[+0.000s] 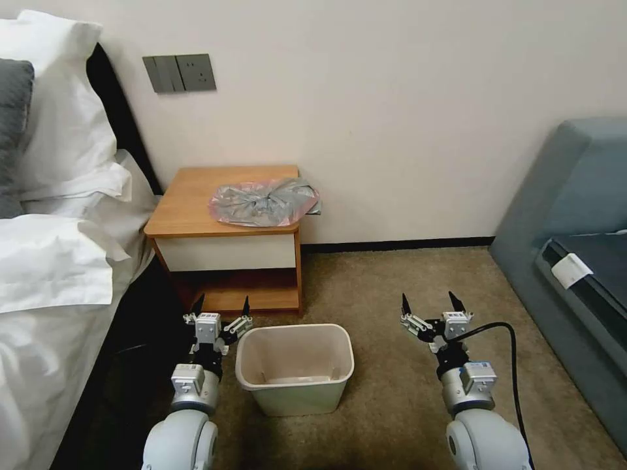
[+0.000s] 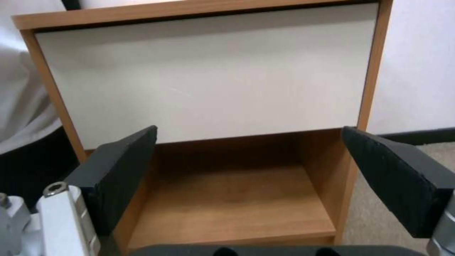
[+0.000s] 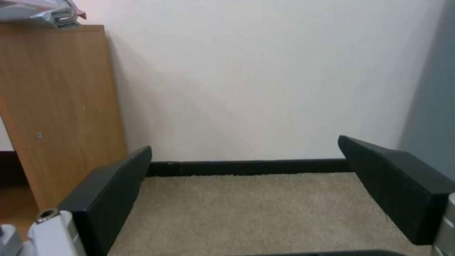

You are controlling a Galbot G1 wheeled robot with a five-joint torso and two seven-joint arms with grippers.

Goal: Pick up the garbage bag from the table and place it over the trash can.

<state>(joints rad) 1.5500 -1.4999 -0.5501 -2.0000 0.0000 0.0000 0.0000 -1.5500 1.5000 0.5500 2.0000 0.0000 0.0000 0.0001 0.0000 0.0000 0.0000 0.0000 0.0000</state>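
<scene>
The garbage bag (image 1: 263,202) lies crumpled, grey with a pink tint, on the right part of the table (image 1: 189,202), an orange-brown nightstand against the wall. A corner of the bag (image 3: 38,12) overhangs the table's side (image 3: 62,106). The cream-white trash can (image 1: 295,369) stands on the carpet in front of the table. My left gripper (image 1: 222,305) is open and low, just left of the can, facing the table's white drawer front (image 2: 208,78). To the right of the can my right gripper (image 1: 430,301) is open over bare carpet. Both hold nothing.
A bed with white sheets and pillows (image 1: 52,261) runs along the left. At the right stands a blue-grey upholstered piece (image 1: 575,261). A black cable (image 1: 513,365) loops from the right arm. Beige carpet (image 1: 405,274) lies open between table and blue-grey piece.
</scene>
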